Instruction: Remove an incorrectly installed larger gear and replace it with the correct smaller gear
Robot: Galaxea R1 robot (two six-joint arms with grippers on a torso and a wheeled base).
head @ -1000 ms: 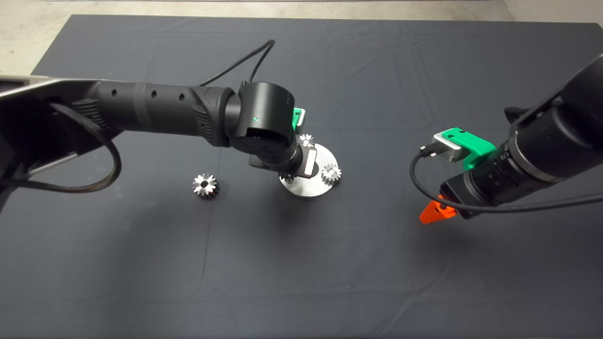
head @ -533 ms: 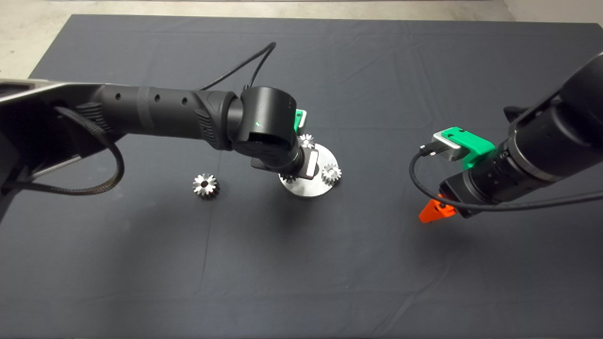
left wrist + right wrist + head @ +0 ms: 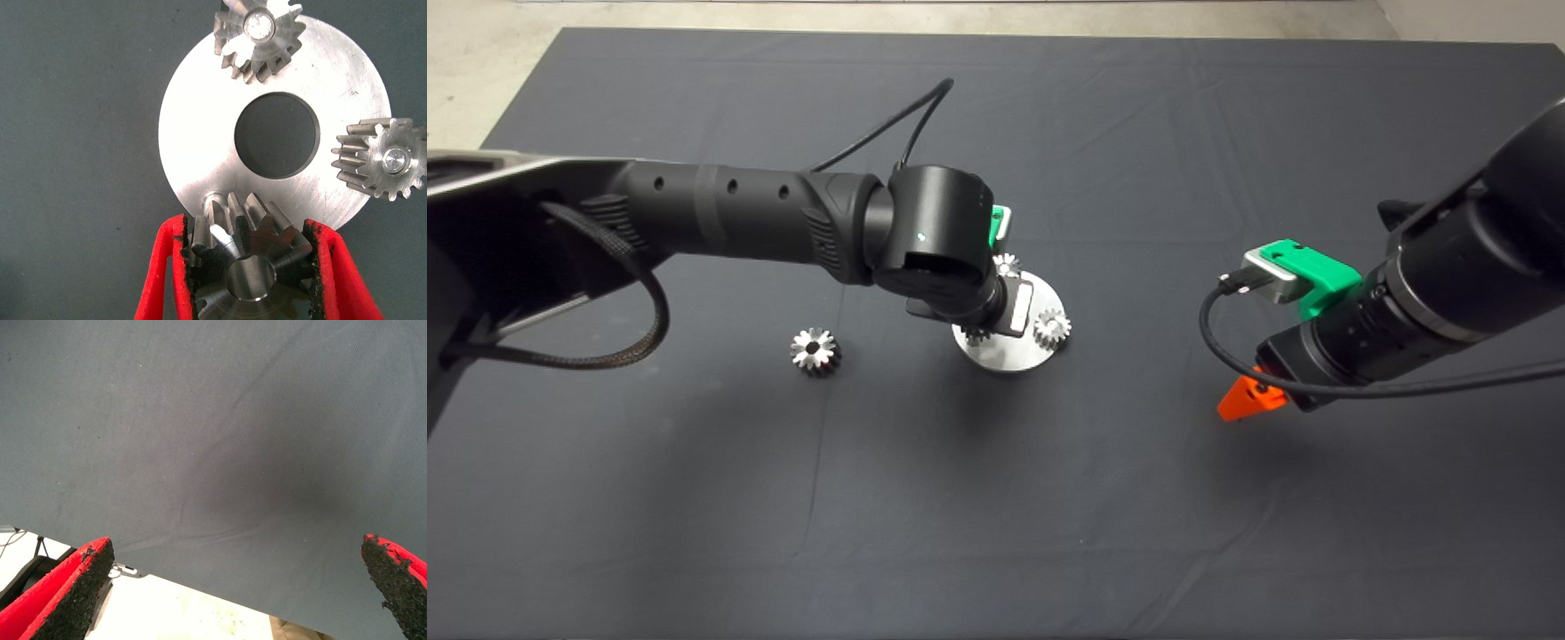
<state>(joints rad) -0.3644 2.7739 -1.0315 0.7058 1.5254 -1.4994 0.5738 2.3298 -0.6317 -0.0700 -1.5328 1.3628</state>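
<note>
Two claws show. Left claw is clamped on the small gear, one red finger pressed against each side of it, over the edge of the steel disc. Just beyond the claw's tips lies the disc's round centre hole, and past that hole two more small gears sit on pins at the disc's far rim. In the head view the left arm's wrist covers the held gear above the disc. Big gear lies flat on the mat, well apart from the left claw, on the side away from the right arm. Right claw is spread wide and holds nothing, hovering over bare mat, far from the disc.
</note>
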